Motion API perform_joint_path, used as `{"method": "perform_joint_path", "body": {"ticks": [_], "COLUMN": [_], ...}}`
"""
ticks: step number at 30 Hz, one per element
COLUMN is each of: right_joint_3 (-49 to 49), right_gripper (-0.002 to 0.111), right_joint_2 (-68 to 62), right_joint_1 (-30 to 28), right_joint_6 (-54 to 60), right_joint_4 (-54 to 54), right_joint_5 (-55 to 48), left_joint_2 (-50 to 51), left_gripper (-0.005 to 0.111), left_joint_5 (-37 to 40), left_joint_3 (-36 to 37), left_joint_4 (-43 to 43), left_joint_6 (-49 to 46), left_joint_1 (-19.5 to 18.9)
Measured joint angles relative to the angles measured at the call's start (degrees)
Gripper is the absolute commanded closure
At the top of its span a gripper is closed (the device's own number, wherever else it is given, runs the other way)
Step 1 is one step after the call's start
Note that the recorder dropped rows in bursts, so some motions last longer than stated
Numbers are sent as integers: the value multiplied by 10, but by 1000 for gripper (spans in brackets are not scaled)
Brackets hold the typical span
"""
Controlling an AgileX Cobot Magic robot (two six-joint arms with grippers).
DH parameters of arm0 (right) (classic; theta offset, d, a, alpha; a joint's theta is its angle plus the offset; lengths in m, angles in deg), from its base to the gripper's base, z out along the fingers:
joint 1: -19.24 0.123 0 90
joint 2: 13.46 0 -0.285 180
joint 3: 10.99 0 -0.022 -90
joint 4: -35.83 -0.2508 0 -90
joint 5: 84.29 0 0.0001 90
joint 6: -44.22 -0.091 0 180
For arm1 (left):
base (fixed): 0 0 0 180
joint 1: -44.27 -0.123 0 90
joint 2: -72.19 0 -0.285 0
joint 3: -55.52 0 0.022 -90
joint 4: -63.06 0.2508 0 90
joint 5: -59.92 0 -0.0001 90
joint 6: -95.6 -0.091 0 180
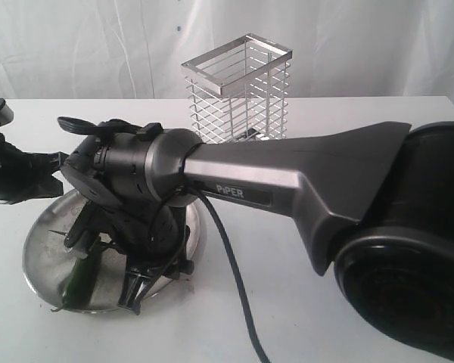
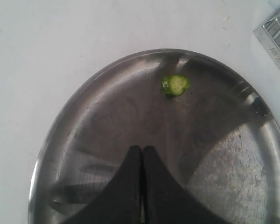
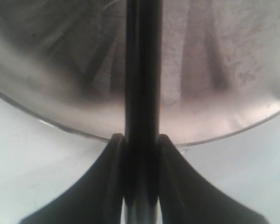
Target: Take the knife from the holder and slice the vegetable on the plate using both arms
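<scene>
The right gripper (image 3: pixel 141 140) is clamped on the knife (image 3: pixel 142 70), its blade out over the plate (image 3: pixel 214 56); the left gripper (image 2: pixel 142 150) hangs above the plate with fingers pressed together, a small cut piece (image 2: pixel 176 85) lying apart from them. In the exterior view the vegetable (image 1: pixel 79 276) lies at the plate's eight o'clock, the holder (image 1: pixel 238 91) beyond at one o'clock

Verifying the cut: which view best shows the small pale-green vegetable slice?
Left wrist view: the round pale-green slice lies unobstructed on the shiny round steel plate. Exterior view: not discernible behind the black arm. Right wrist view: only plate and black knife.
</scene>
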Motion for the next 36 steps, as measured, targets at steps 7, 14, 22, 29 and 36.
{"method": "perform_joint_path", "body": {"ticks": [7,14,22,29,36], "right_joint_3": [0,0,0,0,0], "right_gripper": [108,108,108,108,108], "right_joint_2": [0,-2,-4,-4,-2], "right_joint_1": [0,-19,-29,-29,-29], "right_joint_6": [9,13,13,13,4], "right_joint_4": [32,48,54,54,54], "right_joint_5": [0,-1,-2,-2,-2], "left_joint_2": [0,0,0,0,0], "left_gripper": [107,80,52,52,52], "left_joint_5": [18,102,219,241,215], "left_joint_3": [0,0,0,13,30], "left_joint_4": [0,-1,21,33,36], "left_joint_6": [-8,-62,-85,-87,-87], "left_joint_1": [0,0,0,0,0]}}
